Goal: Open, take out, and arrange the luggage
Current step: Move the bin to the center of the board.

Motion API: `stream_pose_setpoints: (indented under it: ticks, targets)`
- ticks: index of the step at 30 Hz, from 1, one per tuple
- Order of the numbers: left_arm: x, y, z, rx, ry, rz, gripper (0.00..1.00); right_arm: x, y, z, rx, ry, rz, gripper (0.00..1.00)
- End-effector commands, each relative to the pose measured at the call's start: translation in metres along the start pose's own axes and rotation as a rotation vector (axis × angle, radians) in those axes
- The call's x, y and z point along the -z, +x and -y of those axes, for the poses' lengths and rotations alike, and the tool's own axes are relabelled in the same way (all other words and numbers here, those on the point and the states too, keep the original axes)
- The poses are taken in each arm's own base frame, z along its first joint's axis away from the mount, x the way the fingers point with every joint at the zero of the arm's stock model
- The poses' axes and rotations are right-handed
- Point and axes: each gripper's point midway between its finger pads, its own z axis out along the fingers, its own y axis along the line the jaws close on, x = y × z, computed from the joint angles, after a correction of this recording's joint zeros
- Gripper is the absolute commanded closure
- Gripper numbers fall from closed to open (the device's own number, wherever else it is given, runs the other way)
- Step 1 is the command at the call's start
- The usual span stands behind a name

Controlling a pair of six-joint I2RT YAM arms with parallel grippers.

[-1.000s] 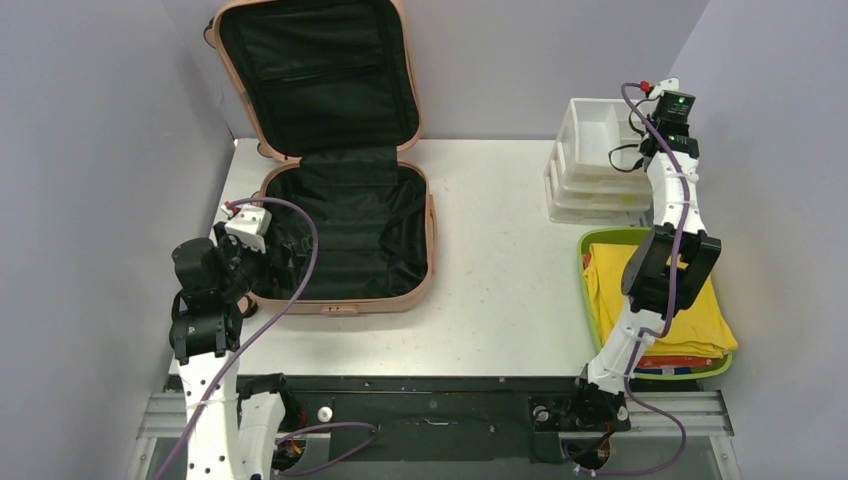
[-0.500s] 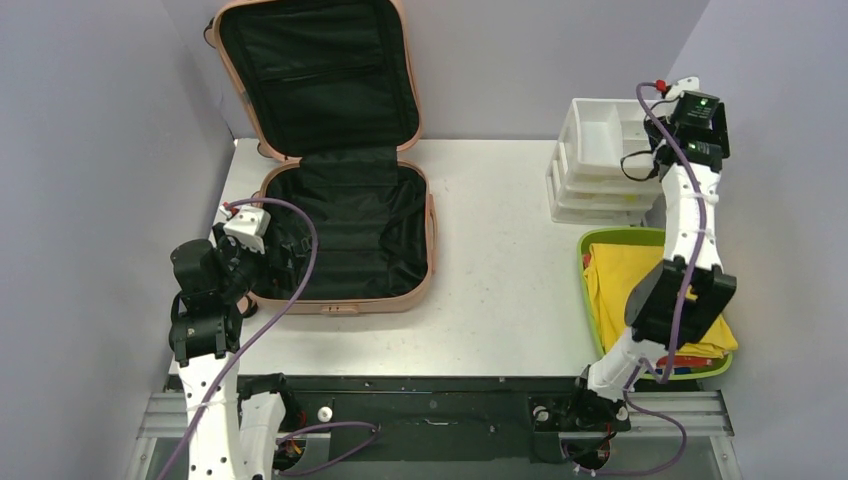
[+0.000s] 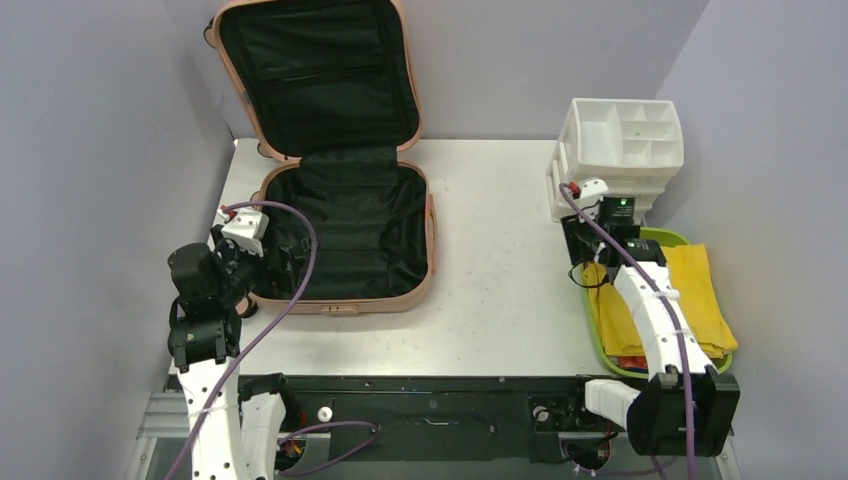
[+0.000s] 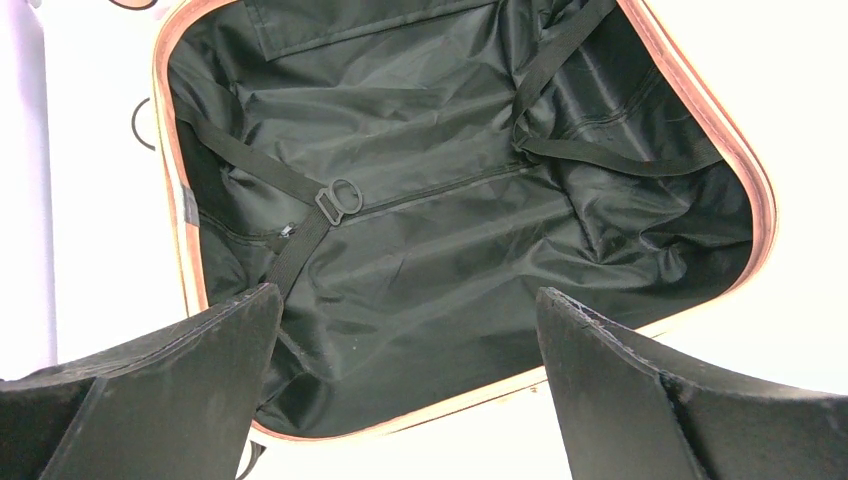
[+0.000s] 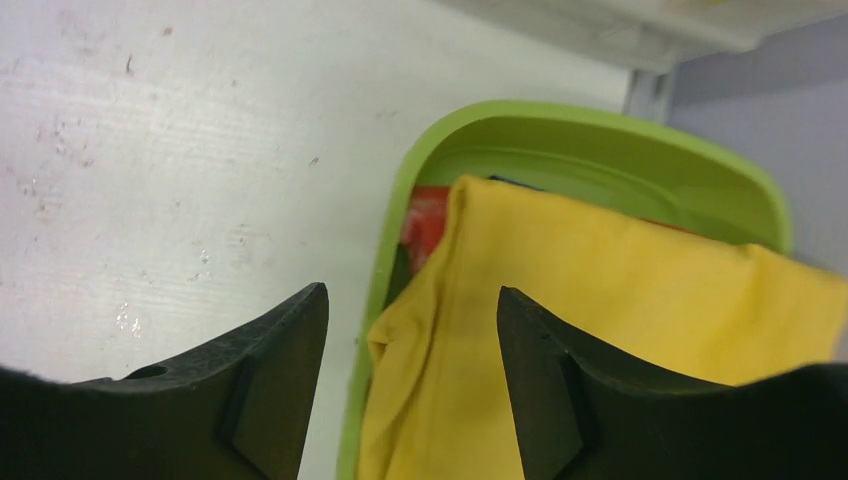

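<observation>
The salmon-pink luggage (image 3: 345, 235) lies open on the table, its lid (image 3: 315, 70) standing upright against the back wall. The black lining (image 4: 450, 230) holds only loose straps and a ring buckle (image 4: 340, 200). My left gripper (image 4: 410, 300) hangs open over the case's near-left rim, holding nothing. My right gripper (image 5: 412, 300) is open above the left rim of the lime-green tray (image 5: 600, 125). Its fingers straddle a fold of yellow cloth (image 5: 600, 310) without touching it.
A white compartmented organizer (image 3: 622, 135) sits on stacked white trays at the back right. The green tray (image 3: 590, 315) at the front right holds the yellow cloth (image 3: 690, 290) over a red item (image 5: 425, 215). Grey walls close in the table.
My right arm has swung back from the white organizer to the green tray's left edge, and its jaws have opened from nearly shut. The left arm has stayed put.
</observation>
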Motion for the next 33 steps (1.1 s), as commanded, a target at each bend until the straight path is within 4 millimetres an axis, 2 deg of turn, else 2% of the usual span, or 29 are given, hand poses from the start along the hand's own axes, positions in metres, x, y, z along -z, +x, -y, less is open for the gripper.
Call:
stream_pose_setpoints:
  ticks: [1,4,8,13,17,20,24,33]
  targets:
    - [0.007,-0.014,0.003,-0.021,0.003,0.047,0.04,-0.028,0.000,-0.022,-0.040,-0.060,0.002,0.42]
    - [0.010,-0.013,0.002,-0.024,-0.003,0.052,0.04,-0.051,0.010,-0.026,-0.029,-0.070,-0.056,0.44]
    - [0.009,-0.009,0.001,-0.027,-0.006,0.047,0.04,-0.072,0.020,-0.041,-0.038,-0.136,-0.115,0.54]
    - [0.008,-0.010,0.001,-0.027,-0.003,0.045,0.04,-0.087,0.023,-0.048,-0.087,-0.152,-0.153,0.60]
    - [0.008,-0.008,0.001,-0.025,-0.001,0.044,0.04,-0.096,0.026,-0.044,-0.101,-0.115,-0.173,0.67]
    - [0.008,-0.008,0.001,-0.021,-0.001,0.046,0.04,-0.100,0.021,-0.050,-0.097,-0.120,-0.173,0.84]
    - [0.008,-0.009,0.001,-0.015,0.003,0.048,0.04,-0.107,0.010,-0.059,-0.094,-0.116,-0.169,0.97]
    - [0.008,-0.009,0.001,-0.012,0.001,0.049,0.04,-0.124,-0.022,-0.073,-0.121,-0.051,-0.133,1.00]
